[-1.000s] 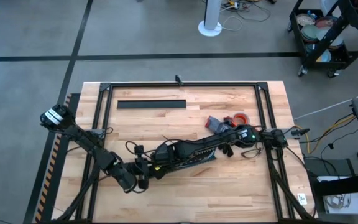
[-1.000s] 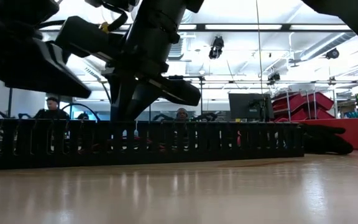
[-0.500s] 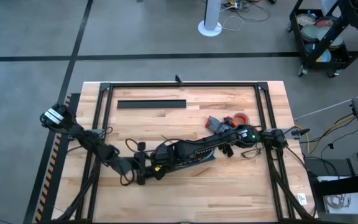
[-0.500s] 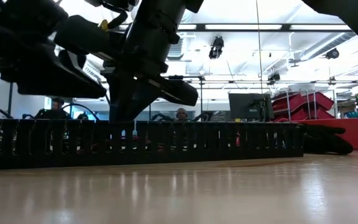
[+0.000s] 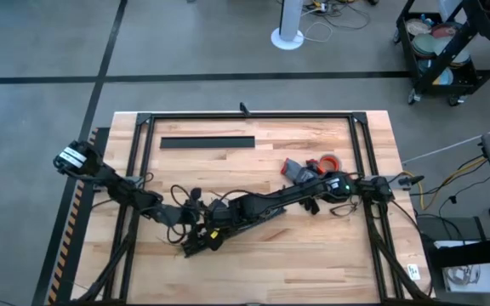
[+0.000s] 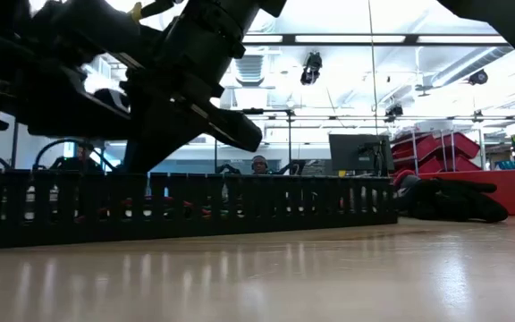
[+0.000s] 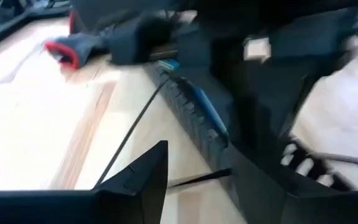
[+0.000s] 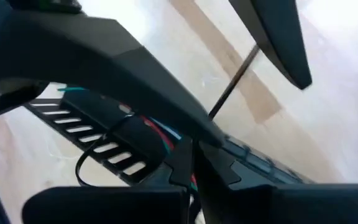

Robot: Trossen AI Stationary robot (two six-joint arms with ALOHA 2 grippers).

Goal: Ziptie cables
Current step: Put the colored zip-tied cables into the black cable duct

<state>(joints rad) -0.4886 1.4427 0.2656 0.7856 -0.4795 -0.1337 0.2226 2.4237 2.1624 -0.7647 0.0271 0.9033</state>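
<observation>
- The two arms meet low over the near-left part of the tabletop [image 5: 330,246], right on top of a black slotted duct [image 8: 98,144].
- The left claw [image 7: 201,160] hangs just above the wood with its fingers apart and nothing between them but air. One ziptie [image 7: 129,135] lies flat just ahead of it, running up to the duct's side.
- The right claw [image 5: 201,245] sits over the duct. Its own body blocks the view, so I cannot tell whether it is apart or together.
- The cables [image 8: 97,157] show as a thin loop lying across the duct's slots, with red and green strands tucked in the channel beside it.
- I judge the cables light and floppy. They will sag and spring out of a loose pinch, so they are best taken where the strands run together, close to the duct.
- The ziptie looks thin, stiff and slick, and it lies flush on the wood. It would be hard to get under, so I would pinch it near one end, across its width, leaving the tip free to thread.
- A second duct [image 5: 207,142] lies well apart at the far side, and a red tape roll [image 5: 328,160] sits near the right arm's base.
- People sit in the room beyond.
- I can read no brand, label or writing anywhere.
</observation>
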